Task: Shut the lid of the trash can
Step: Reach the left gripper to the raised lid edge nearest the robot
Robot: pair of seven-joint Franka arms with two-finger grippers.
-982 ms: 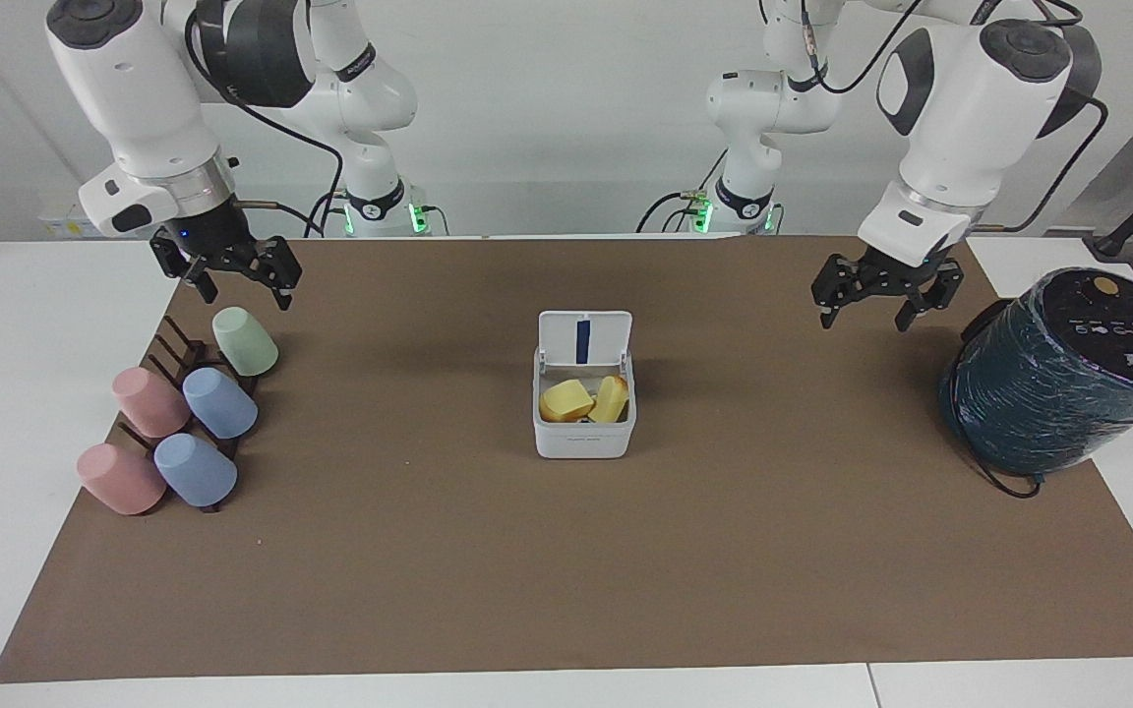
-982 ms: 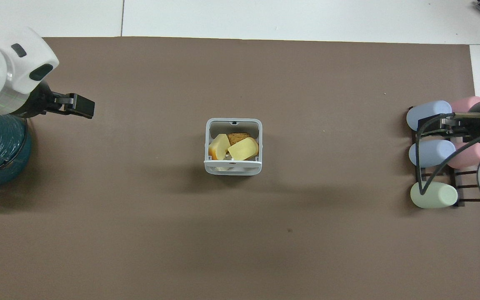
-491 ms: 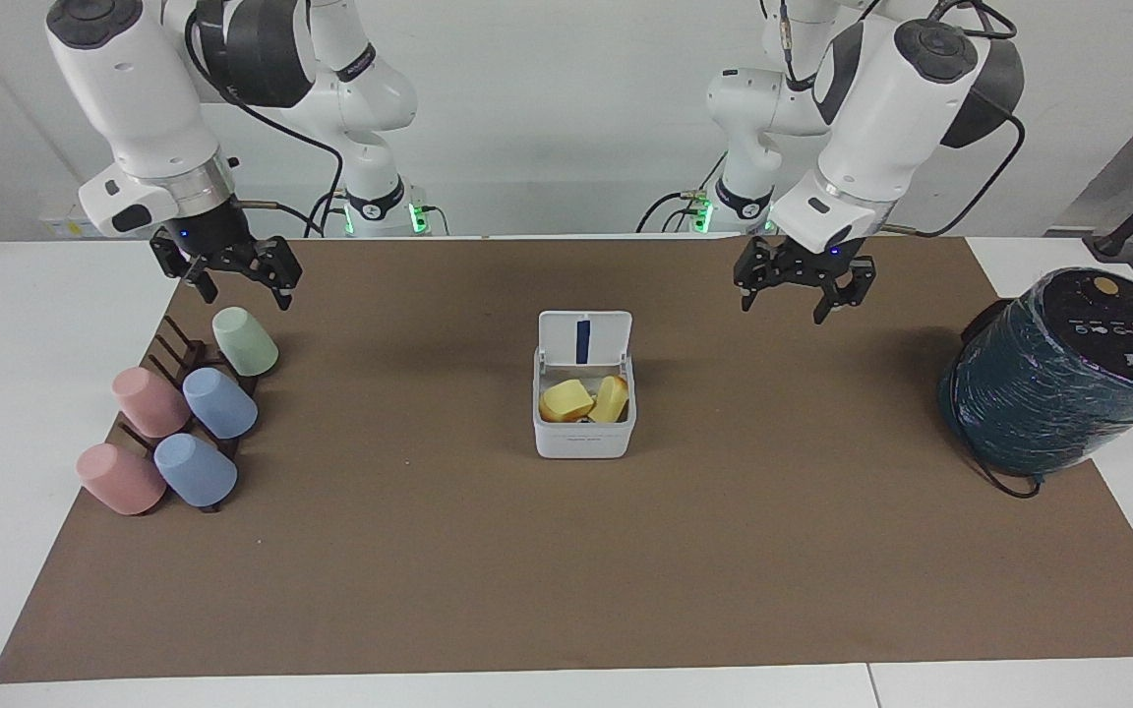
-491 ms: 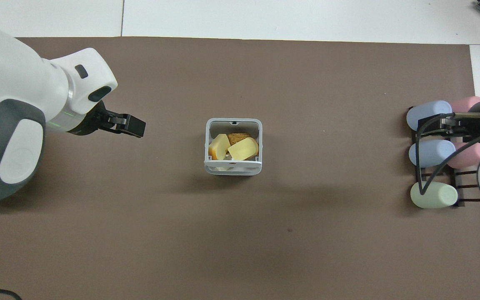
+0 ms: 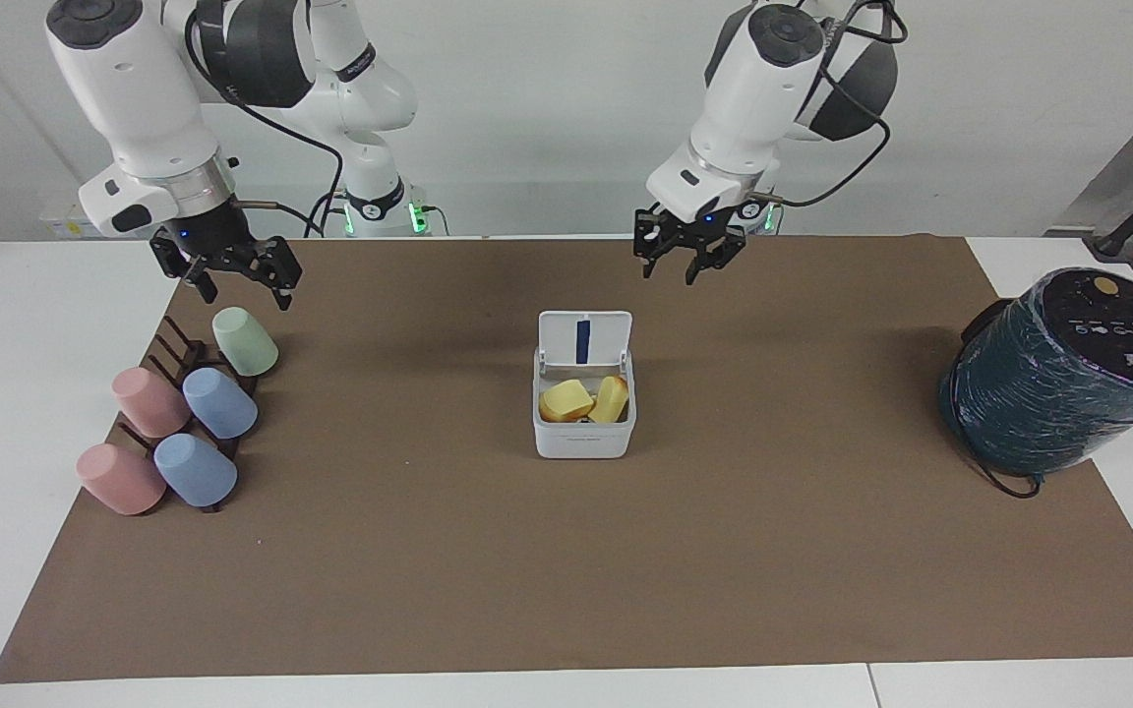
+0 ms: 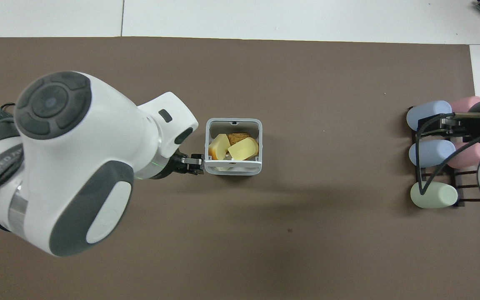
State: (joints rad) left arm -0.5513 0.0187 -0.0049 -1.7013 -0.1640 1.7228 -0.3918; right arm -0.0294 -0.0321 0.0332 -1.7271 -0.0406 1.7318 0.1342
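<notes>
Left gripper [image 5: 688,264] of mine hangs above the brown mat [image 5: 566,551], fingers apart, holding nothing. Mid-mat sits the trash can [image 5: 584,438], its lid [image 5: 584,339] upright on the edge nearest my bases. My right gripper [image 5: 229,272] waits, spread, over the cup rack [image 5: 183,349].

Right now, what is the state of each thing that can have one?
Small white cube-shaped plastic trash can: open, food inside.
Flat square white lid: raised upright.
Left gripper: open, empty, above the mat.
Right gripper: open, waiting over the cup rack.
</notes>
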